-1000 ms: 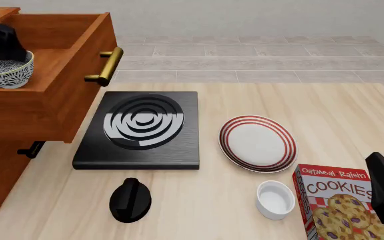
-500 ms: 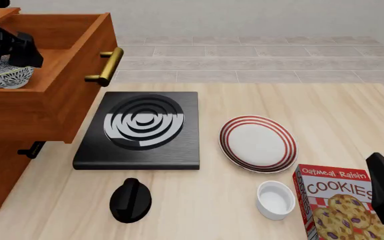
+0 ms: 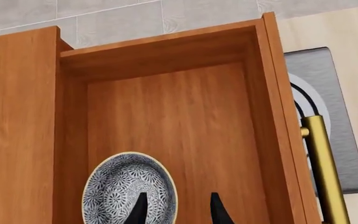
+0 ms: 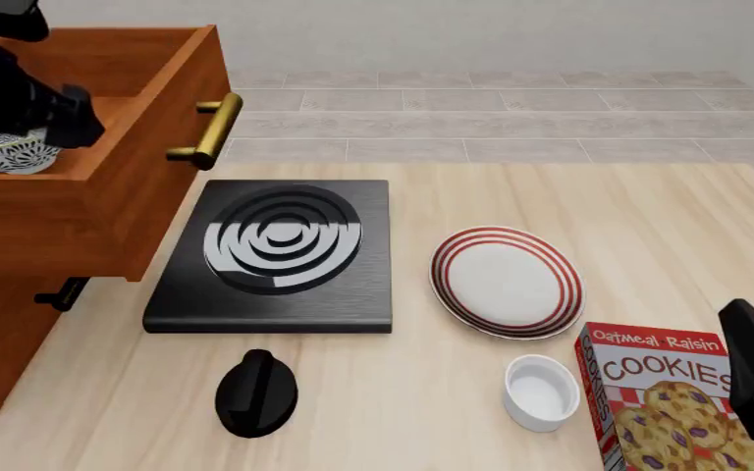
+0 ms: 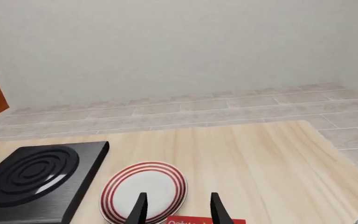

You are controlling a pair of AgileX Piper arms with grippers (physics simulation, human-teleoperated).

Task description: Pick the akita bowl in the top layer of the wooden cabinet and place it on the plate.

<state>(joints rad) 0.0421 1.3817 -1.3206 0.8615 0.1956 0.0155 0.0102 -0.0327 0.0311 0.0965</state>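
Two fingertips of the left tool [image 3: 175, 210] straddle the akita bowl [image 3: 128, 189]'s rim, parted, inside the top layer [image 3: 185, 130], bare board beyond. Front view: left arm hides most of the bowl at upper left; plate [image 4: 506, 282] empty mid-surface. Right tool [image 5: 177, 209] parted narrowly, empty, by the cookies box.

akita bowl [image 3: 129, 189] in top layer [image 3: 173, 121]; plate [image 4: 506, 282] right of stove [image 4: 272, 255].
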